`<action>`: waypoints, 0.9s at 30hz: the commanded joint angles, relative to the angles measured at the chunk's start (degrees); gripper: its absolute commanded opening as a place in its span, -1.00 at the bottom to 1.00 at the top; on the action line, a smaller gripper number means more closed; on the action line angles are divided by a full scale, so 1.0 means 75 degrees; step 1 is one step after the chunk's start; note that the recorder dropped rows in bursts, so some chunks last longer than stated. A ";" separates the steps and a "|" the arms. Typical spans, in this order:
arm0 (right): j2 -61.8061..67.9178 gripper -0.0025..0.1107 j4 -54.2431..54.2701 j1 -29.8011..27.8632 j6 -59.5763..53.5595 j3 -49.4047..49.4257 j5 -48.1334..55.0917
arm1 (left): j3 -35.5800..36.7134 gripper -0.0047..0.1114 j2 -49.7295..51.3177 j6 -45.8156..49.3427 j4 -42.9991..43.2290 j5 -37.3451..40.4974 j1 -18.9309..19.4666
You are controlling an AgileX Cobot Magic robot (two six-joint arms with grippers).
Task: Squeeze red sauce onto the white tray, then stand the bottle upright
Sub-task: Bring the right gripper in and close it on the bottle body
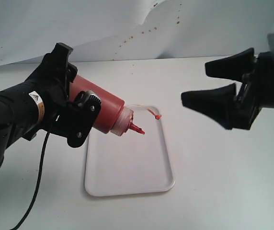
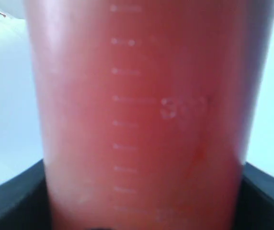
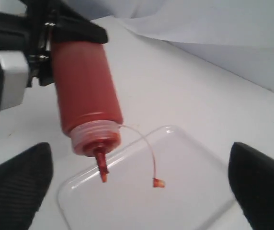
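My left gripper [image 1: 74, 108] is shut on the bottle [image 1: 101, 110], a translucent red squeeze bottle tilted with its nozzle [image 1: 137, 129] pointing down over the white tray [image 1: 127, 177]. The tethered tip cap [image 1: 156, 115] dangles off to the side. The bottle's red wall [image 2: 142, 120] fills the left wrist view. In the right wrist view the bottle [image 3: 84, 91] hangs nozzle-down above the tray [image 3: 185, 191]. No red sauce shows on the tray. My right gripper [image 1: 218, 86] hovers open to the right of the tray, holding nothing.
The white table [image 1: 223, 182] runs around the tray. A creased white backdrop sheet [image 1: 127, 28] with small reddish specks stands behind. A black cable [image 1: 40, 182] hangs from the left arm at the front left.
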 commanded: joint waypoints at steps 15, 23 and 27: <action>0.1420 0.90 0.1598 0.2707 -0.2803 -0.0055 0.2358 | -0.0113 -0.92 -0.0048 0.0904 0.0234 0.0263 -0.0052; 0.2192 0.90 0.2733 0.2707 -0.3594 -0.0055 0.1426 | -0.0113 -0.92 -0.0048 0.1134 0.0265 0.0336 -0.0079; 0.2474 0.90 0.3199 0.2707 -0.3733 -0.0055 0.1120 | -0.0113 -0.92 -0.0048 0.1538 0.0265 0.0378 -0.0079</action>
